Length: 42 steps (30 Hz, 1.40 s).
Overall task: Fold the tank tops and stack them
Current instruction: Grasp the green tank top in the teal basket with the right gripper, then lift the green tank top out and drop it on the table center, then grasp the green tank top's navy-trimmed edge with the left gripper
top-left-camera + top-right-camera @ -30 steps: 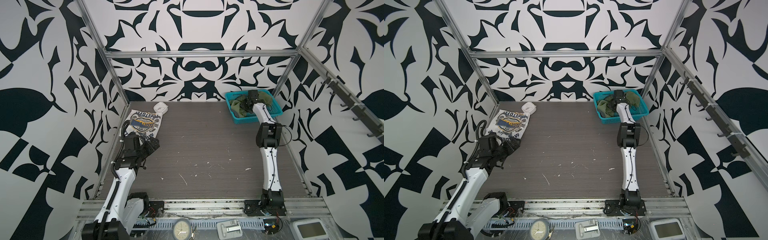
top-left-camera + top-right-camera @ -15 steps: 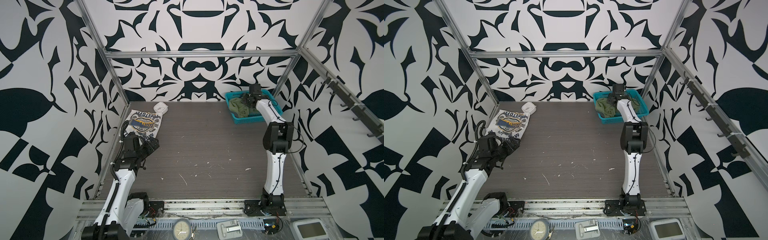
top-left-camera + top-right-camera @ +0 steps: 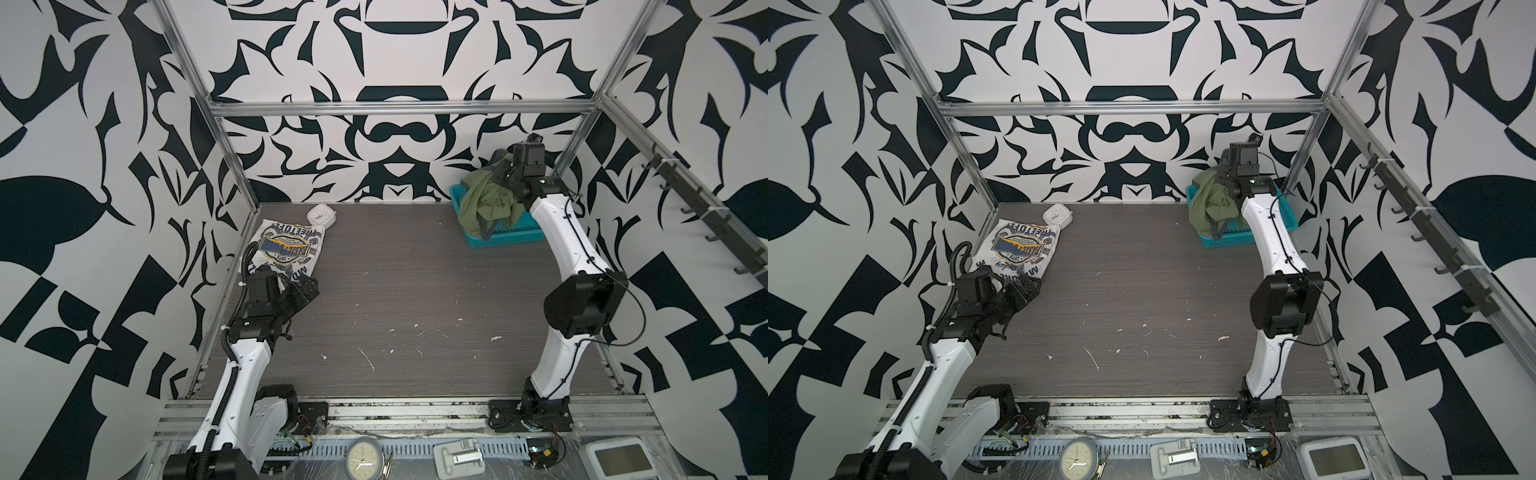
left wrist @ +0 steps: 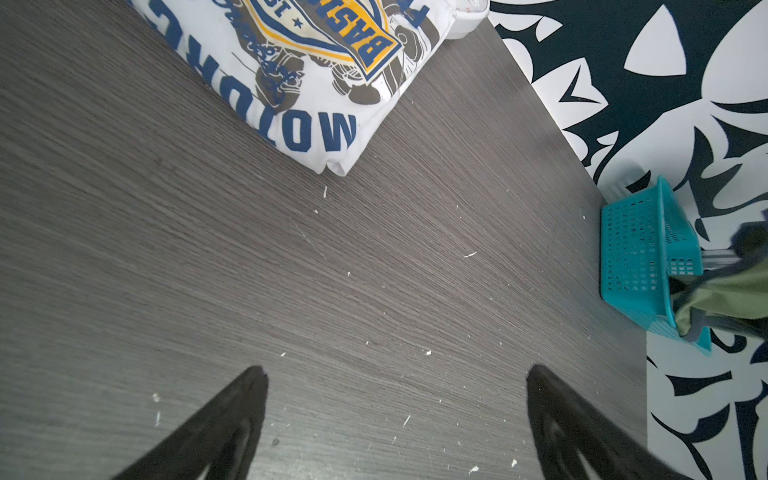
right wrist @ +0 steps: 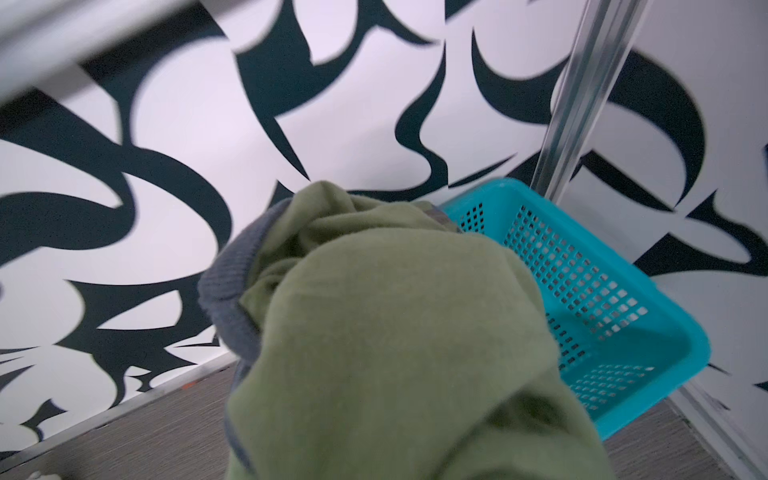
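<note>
The white tank top [image 3: 289,249] [image 3: 1021,249] lies folded at the far left of the table, its blue-yellow emblem up; the left wrist view shows it too [image 4: 316,83]. Just in front of it, my left gripper [image 3: 309,286] [image 3: 1032,286] [image 4: 395,374] hovers open over bare table, holding nothing. The olive green tank top [image 3: 486,203] [image 3: 1210,203] [image 5: 395,332] hangs bunched from my right gripper [image 3: 500,176] [image 3: 1223,178], which is shut on it above the teal basket [image 3: 515,237] [image 3: 1237,239] [image 5: 582,291]. Its lower folds still drape into the basket. Cloth hides the right fingers.
A small white square clock [image 3: 321,215] [image 3: 1057,215] sits beside the white top's far end. Metal frame posts [image 3: 577,133] stand at the back corners. A rail of hooks [image 3: 706,216] runs along the right wall. A round clock [image 3: 365,459] lies past the front edge.
My right arm has risen and drawn back, lifting the olive green tank top up out of the basket. The left arm has barely moved.
</note>
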### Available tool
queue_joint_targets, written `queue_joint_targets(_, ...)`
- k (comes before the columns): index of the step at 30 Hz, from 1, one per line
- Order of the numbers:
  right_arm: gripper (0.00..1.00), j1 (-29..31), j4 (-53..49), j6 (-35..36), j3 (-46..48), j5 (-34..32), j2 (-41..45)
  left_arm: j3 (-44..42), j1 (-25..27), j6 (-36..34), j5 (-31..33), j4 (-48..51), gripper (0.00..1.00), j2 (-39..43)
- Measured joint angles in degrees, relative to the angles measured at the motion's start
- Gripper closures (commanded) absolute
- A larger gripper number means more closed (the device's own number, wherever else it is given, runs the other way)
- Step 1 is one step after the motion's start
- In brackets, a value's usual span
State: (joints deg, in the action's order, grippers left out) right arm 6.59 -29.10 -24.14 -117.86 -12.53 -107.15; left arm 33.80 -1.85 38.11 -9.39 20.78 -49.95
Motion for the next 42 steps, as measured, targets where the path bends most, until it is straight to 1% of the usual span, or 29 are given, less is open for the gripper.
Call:
queue_joint_targets(4, 1.00, 4.9, -0.6, 2.9, -1.3, -1.8, 6.6, 0.0, 0.0, 0.1, -0.5, 0.0, 0.00, 0.0)
queue_joint_targets(9, 1.00, 13.4, -1.6, 5.6, -0.6, -2.5, 14.8, 0.0, 0.0, 0.5, -1.2, 0.0, 0.00, 0.0)
queue_joint_targets(13, 1.00, 20.3, -2.0, 6.0, 5.7, -3.1, 20.9, 0.0, 0.0, 0.9, -1.2, 0.0, 0.00, 0.0)
queue_joint_targets(16, 1.00, 25.6, -2.2, 5.0, 13.7, -3.8, 23.9, 0.0, 0.0, 1.1, -1.2, 0.2, 0.00, 0.0)
queue_joint_targets(17, 0.93, 27.3, -2.2, 4.3, 16.8, -3.8, 24.2, 0.0, 0.0, 1.3, -1.2, 0.4, 0.00, 0.0)
queue_joint_targets(18, 0.71, 28.6, -2.0, 3.3, 20.0, -3.7, 24.1, 0.0, 0.0, 1.4, -1.1, 0.8, 0.00, -0.1)
queue_joint_targets(19, 0.52, 29.7, -2.0, 2.3, 22.9, -3.2, 23.5, 0.0, 0.0, 1.5, -1.0, 1.4, 0.00, -0.2)
queue_joint_targets(20, 0.38, 30.6, -1.8, 1.2, 25.9, -2.2, 22.6, 0.0, 0.0, 1.6, -0.9, 1.9, 0.00, -0.4)
queue_joint_targets(21, 0.30, 31.2, -1.7, 0.1, 28.8, -0.5, 21.1, 0.1, 0.0, 1.7, -0.9, 2.6, 0.00, -0.9)
queue_joint_targets(22, 0.25, 31.6, -1.6, -1.0, 31.7, 1.7, 19.0, 0.4, 0.0, 1.8, -0.9, 3.7, 0.01, -1.5)
queue_joint_targets(23, 0.22, 31.7, -1.5, -1.4, 33.6, 3.3, 17.6, 0.8, 0.0, 1.7, -0.9, 4.7, 0.01, -2.2)
queue_joint_targets(26, 0.19, 31.5, -1.9, -2.5, 40.0, 9.4, 12.8, 3.4, 2.2, 1.8, 0.5, 8.8, 0.01, -5.0)
queue_joint_targets(28, 0.20, 30.4, -3.8, -2.5, 42.9, 12.0, 11.7, 5.7, 6.6, 2.1, 2.6, 11.1, 0.02, -7.1)
queue_joint_targets(30, 0.22, 28.1, -4.4, -2.4, 45.5, 13.8, 12.8, 7.4, 12.5, 2.6, 4.8, 12.2, 0.03, -8.8)
queue_joint_targets(35, 0.26, 19.0, -4.3, -2.6, 52.5, 16.9, 22.9, 11.5, 32.4, 6.2, 10.8, 14.0, 0.06, -15.8)
queue_joint_targets(37, 0.26, 15.6, -4.0, -2.8, 54.9, 17.3, 27.1, 14.3, 40.9, 7.6, 14.1, 14.7, 0.06, -20.3)
queue_joint_targets(38, 0.26, 14.5, -3.8, -3.0, 55.9, 17.5, 28.5, 15.9, 44.4, 7.8, 15.4, 15.0, 0.06, -22.5)
queue_joint_targets(40, 0.27, 12.9, -2.8, -3.6, 58.9, 17.7, 31.2, 21.2, 51.8, 8.0, 18.7, 16.2, 0.05, -29.1)
queue_joint_targets(42, 0.27, 11.9, -2.4, -4.5, 61.9, 17.8, 33.1, 27.6, 57.3, 7.6, 21.6, 17.9, 0.05, -36.1)
